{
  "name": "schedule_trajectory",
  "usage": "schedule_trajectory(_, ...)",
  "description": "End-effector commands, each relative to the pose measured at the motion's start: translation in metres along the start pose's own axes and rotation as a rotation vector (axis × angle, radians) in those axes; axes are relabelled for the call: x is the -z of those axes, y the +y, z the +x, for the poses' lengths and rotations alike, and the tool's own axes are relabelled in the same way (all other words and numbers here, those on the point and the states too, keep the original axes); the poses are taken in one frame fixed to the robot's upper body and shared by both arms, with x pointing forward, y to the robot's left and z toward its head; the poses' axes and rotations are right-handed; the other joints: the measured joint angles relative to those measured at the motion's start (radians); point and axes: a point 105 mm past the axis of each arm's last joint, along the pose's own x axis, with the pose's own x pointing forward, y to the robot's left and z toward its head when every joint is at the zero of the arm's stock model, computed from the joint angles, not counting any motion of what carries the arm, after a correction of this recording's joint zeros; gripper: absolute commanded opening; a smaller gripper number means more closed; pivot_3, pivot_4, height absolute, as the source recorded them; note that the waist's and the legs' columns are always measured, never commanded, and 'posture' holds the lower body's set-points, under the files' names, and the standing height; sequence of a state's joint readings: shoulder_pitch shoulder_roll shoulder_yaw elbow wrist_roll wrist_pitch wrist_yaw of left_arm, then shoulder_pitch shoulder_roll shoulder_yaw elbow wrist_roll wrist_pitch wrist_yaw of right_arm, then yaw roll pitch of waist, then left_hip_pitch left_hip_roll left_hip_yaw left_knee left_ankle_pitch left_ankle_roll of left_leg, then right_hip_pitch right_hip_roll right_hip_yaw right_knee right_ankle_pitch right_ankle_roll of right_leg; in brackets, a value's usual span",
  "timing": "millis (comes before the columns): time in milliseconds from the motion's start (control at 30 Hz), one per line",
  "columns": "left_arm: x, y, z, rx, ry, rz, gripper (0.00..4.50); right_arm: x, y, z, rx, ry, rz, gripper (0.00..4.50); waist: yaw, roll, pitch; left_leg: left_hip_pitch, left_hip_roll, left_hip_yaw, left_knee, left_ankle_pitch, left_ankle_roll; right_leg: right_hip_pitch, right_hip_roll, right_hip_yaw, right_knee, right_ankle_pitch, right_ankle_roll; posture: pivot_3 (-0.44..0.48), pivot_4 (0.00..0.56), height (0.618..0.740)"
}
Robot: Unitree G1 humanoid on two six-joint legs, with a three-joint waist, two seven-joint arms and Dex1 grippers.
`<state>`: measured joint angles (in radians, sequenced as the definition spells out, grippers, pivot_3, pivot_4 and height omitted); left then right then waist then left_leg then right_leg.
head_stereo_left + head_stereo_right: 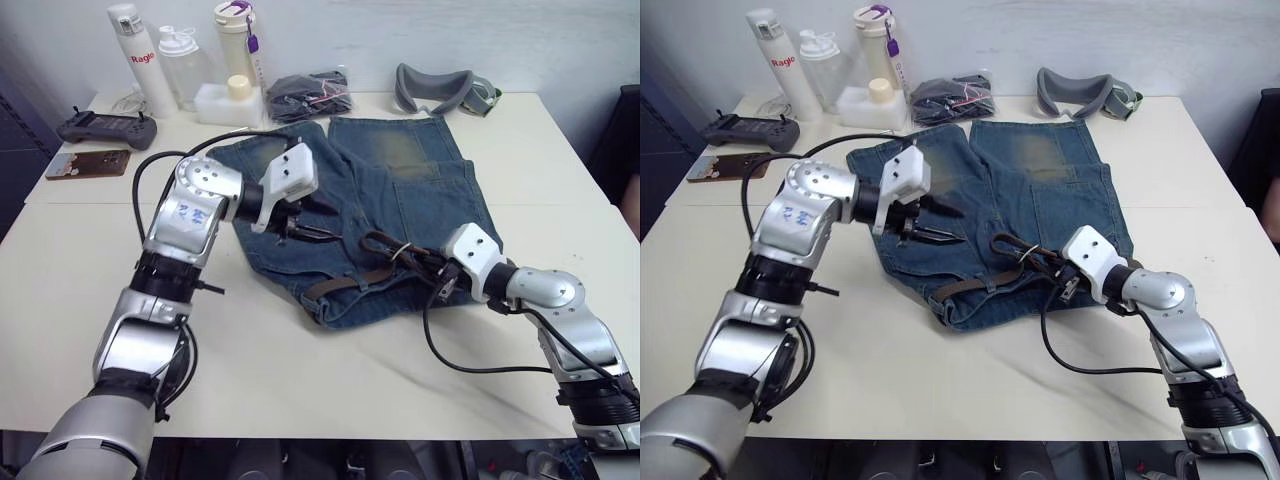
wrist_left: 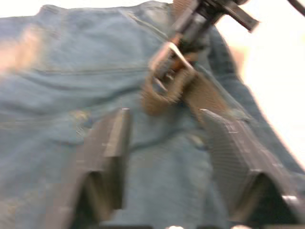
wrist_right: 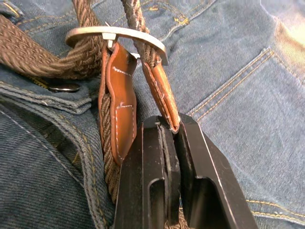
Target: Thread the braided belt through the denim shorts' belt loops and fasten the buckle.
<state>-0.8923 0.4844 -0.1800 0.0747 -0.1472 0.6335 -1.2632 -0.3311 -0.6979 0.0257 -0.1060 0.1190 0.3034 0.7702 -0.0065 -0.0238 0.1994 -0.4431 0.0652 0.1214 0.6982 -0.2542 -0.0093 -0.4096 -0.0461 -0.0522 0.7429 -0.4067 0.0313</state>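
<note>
The denim shorts lie flat on the tabletop, waistband toward 6 o'clock. The braided belt runs along the waistband, with the buckle near the middle. The right hand is clenched on the belt's tan leather tip, which passes through the buckle. The left hand hovers released over the shorts at 9 o'clock from the buckle, fingers spread apart.
</note>
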Motion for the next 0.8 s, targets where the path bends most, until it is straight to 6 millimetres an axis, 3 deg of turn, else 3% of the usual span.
schedule_trajectory(33, -0.006, -0.02, 0.008, 0.043, 0.006, -0.007, 0.37, -0.013, -0.009, -0.005, 0.023, -0.042, -0.037, 0.0, 0.002, 0.0, 0.0, 0.0, 0.0, 0.0, 0.0, 0.0, 0.0, 0.0, 0.0, 0.0, 0.0, 0.0, 0.0, 0.0, 0.15, 0.681)
schedule_trajectory(67, -0.002, -0.022, 0.012, 0.037, 0.021, -0.017, 0.1, -0.013, -0.008, -0.004, 0.02, -0.045, -0.037, 0.0, 0.002, 0.0, 0.0, 0.0, 0.0, 0.0, 0.0, 0.0, 0.0, 0.0, 0.0, 0.0, 0.0, 0.0, 0.0, 0.0, 0.15, 0.681)
schedule_trajectory(167, 0.013, -0.025, 0.021, 0.016, 0.045, -0.064, 0.1, -0.016, -0.008, -0.004, 0.017, -0.051, -0.038, 0.0, 0.002, 0.0, 0.0, 0.0, 0.0, 0.0, 0.0, 0.0, 0.0, 0.0, 0.0, 0.0, 0.0, 0.0, 0.0, 0.0, 0.15, 0.681)
schedule_trajectory(333, 0.061, -0.049, 0.031, 0.054, 0.186, -0.147, 0.1, -0.02, -0.008, -0.006, 0.026, -0.062, -0.062, 0.0, -0.002, 0.001, -0.001, 0.002, 0.0, 0.0, -0.001, 0.0, 0.0, 0.0, 0.001, 0.002, 0.0, 0.0, 0.0, 0.0, 0.15, 0.681)
schedule_trajectory(433, 0.082, -0.051, 0.031, 0.023, 0.266, -0.145, 0.1, -0.019, -0.008, -0.01, 0.032, -0.06, -0.093, 0.0, 0.0, 0.001, -0.001, 0.001, 0.0, 0.0, -0.001, 0.0, 0.0, 0.0, 0.001, 0.002, 0.001, 0.0, 0.0, 0.0, 0.15, 0.681)
schedule_trajectory(667, 0.101, -0.054, 0.031, -0.005, 0.304, -0.191, 0.1, 0.005, -0.015, -0.031, 0.061, 0.005, -0.228, 0.0, 0.002, 0.002, -0.001, 0.004, 0.0, 0.0, -0.001, 0.0, 0.0, 0.003, 0.001, 0.002, 0.0, 0.0, 0.0, 0.0, 0.15, 0.681)
schedule_trajectory(800, 0.111, -0.06, 0.028, -0.004, 0.332, -0.208, 0.1, 0.035, -0.018, -0.054, 0.076, 0.105, -0.286, 0.0, 0.004, 0.001, -0.003, 0.005, 0.0, 0.0, -0.001, 0.0, 0.0, 0.004, 0.001, 0.002, -0.001, 0.0, 0.0, 0.0, 0.15, 0.681)
